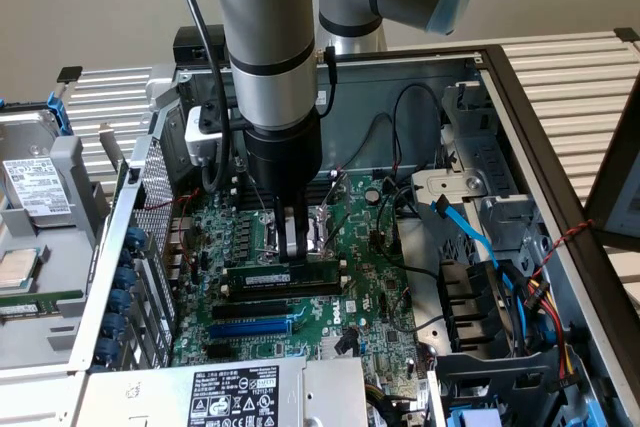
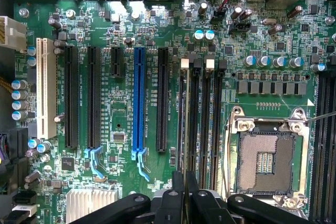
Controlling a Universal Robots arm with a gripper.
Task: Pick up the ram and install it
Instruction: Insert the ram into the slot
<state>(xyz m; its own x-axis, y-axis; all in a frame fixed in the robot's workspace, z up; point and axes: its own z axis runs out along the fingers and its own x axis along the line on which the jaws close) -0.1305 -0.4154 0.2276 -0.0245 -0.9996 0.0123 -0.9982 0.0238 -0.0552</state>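
The ram (image 1: 255,275) is a long green stick with black chips. It stands on edge across the motherboard (image 1: 370,287), just in front of the arm. My gripper (image 1: 295,255) comes straight down onto its middle and is shut on it. In the wrist view the ram (image 2: 183,124) shows edge-on as a thin line over the memory slot with the white clip (image 2: 184,63). The dark fingers (image 2: 173,203) are pinched together on it, the gripper (image 2: 184,195) meeting at its top edge. I cannot tell whether the stick is seated in the slot.
A blue slot (image 2: 138,98) and black slots (image 2: 162,98) lie beside the memory slots, and the open CPU socket (image 2: 265,163) lies on the other side. Blue and black cables (image 1: 470,232) hang at the exterior view's right. A labelled metal box (image 1: 240,392) sits in front, a drive cage (image 1: 35,197) outside the case.
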